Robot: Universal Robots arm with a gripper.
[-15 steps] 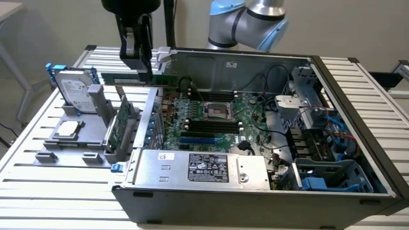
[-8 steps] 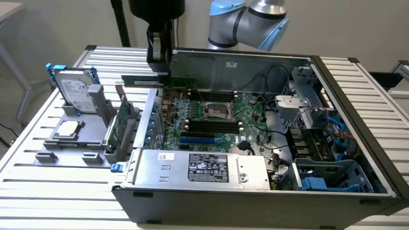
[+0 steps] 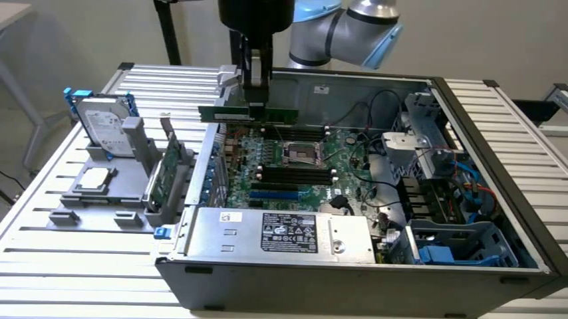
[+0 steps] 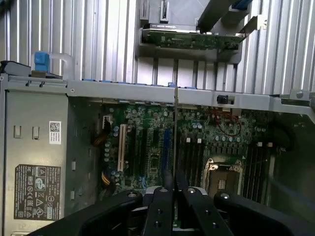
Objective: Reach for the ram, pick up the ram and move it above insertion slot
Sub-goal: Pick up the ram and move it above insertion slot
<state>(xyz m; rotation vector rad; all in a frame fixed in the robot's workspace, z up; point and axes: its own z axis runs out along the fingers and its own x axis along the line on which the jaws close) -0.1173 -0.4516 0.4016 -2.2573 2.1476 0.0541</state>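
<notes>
An open computer case [image 3: 497, 219] sits on a slatted table [image 3: 80, 266]. A hard drive [image 3: 102, 126] stands upright in a grey holder [image 3: 98, 199] near the table's far corner.

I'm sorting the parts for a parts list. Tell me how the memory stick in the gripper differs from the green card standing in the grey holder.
The memory stick is long and narrow; the green card is broader. The stick hangs in the air, pinched by the gripper above the open computer case; the card stands in the grey holder outside the case, on the exterior view's left. The stick and the card are both on edge. Both are green circuit boards.
</notes>
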